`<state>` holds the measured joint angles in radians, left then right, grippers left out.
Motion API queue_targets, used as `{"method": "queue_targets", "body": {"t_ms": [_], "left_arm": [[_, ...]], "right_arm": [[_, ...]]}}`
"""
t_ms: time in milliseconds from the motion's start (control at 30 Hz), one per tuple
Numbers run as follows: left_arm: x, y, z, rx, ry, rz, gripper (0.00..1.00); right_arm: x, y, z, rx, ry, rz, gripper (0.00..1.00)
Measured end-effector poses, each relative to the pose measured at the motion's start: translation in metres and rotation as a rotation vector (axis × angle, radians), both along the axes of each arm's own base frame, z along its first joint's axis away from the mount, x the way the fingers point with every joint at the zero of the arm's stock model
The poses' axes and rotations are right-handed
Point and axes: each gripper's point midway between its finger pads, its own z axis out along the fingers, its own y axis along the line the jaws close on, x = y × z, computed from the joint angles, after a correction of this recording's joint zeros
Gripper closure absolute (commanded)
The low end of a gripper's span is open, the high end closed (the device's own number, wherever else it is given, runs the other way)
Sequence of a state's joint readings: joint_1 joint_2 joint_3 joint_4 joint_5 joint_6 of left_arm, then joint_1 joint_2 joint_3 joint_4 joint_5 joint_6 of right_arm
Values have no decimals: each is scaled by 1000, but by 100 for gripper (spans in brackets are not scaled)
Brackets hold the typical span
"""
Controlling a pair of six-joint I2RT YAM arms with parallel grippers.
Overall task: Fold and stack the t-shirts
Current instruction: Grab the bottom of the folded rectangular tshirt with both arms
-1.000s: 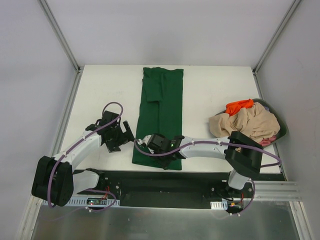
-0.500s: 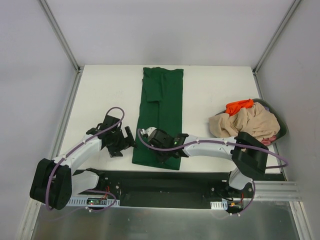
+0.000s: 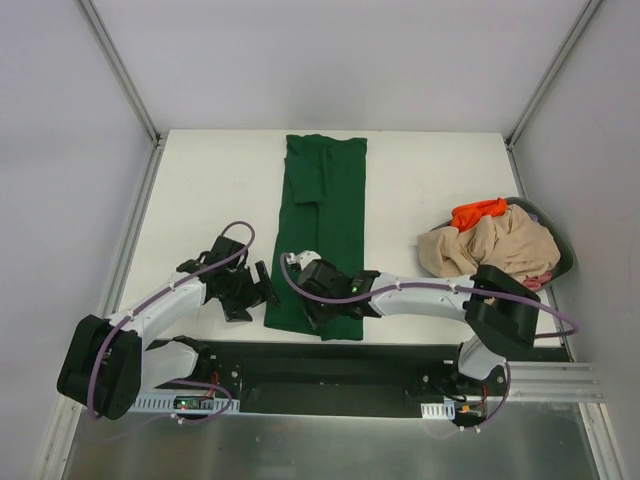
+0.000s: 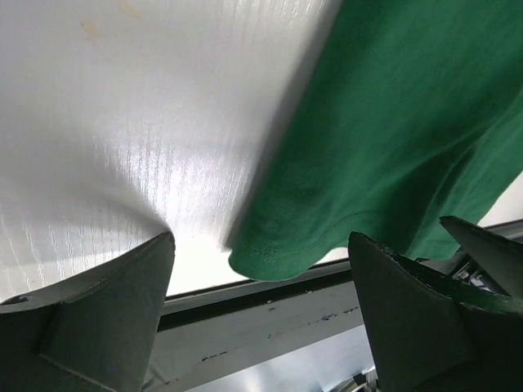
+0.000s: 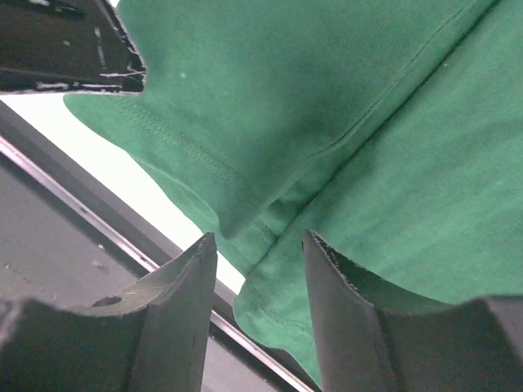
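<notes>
The dark green t-shirt (image 3: pixel 322 230) lies folded into a long strip down the middle of the table, its near end at the front edge. My left gripper (image 3: pixel 258 296) is open beside the shirt's near left corner. In the left wrist view the corner (image 4: pixel 282 249) sits between the wide-apart fingers of the left gripper (image 4: pixel 260 241). My right gripper (image 3: pixel 322 308) is low over the shirt's near end. In the right wrist view its fingers stand apart around the layered hem (image 5: pixel 261 224), right gripper (image 5: pixel 257 238) open. Beige (image 3: pixel 495 245), orange (image 3: pixel 478 211) and pink (image 3: pixel 537 283) shirts lie heaped at the right.
A dark round basket (image 3: pixel 566 252) holds the heap at the right edge. The table's front edge and a black rail (image 3: pixel 330 365) run just below the shirt's near end. Metal frame posts (image 3: pixel 128 90) rise at the back corners.
My left gripper has moved right and nearer, up to the shirt's near left corner. My right gripper has shifted a little over the shirt's near end.
</notes>
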<state>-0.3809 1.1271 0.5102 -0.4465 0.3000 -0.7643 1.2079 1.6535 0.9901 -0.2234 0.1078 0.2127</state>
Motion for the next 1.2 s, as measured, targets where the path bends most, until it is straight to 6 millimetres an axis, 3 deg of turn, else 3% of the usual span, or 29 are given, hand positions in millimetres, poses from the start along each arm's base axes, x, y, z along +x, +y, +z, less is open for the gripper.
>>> {"method": "queue_targets", "body": {"t_ms": [67, 133, 267, 467, 567, 733, 767, 900, 1033, 1200], "left_arm": [[-2, -2, 0, -8, 7, -2, 13], [-4, -3, 0, -14, 6, -4, 13], [-7, -5, 0, -20, 7, -8, 15], [-14, -11, -1, -17, 20, -29, 22], [-16, -12, -3, -10, 38, -23, 30], [-19, -18, -8, -3, 75, -22, 36], [-20, -20, -8, -3, 80, -27, 40], [-23, -25, -11, 12, 99, -43, 61], [-24, -24, -17, 35, 109, -44, 79], [-26, -22, -19, 42, 117, -41, 88]], "right_arm": [[-1, -1, 9, 21, -9, 6, 41], [0, -1, 21, 52, -26, 16, 41], [0, 5, 31, 83, -40, 37, 53], [2, 16, 9, 52, -18, 48, 65], [2, 12, -7, 8, -7, 38, 66], [8, -1, -15, -43, -31, -5, 61], [8, -3, -17, -49, -32, -7, 56], [2, -14, -19, -58, -32, 5, 49], [-4, -16, -7, -16, -34, 48, 47], [-21, -25, 19, 81, -31, 135, 39]]}}
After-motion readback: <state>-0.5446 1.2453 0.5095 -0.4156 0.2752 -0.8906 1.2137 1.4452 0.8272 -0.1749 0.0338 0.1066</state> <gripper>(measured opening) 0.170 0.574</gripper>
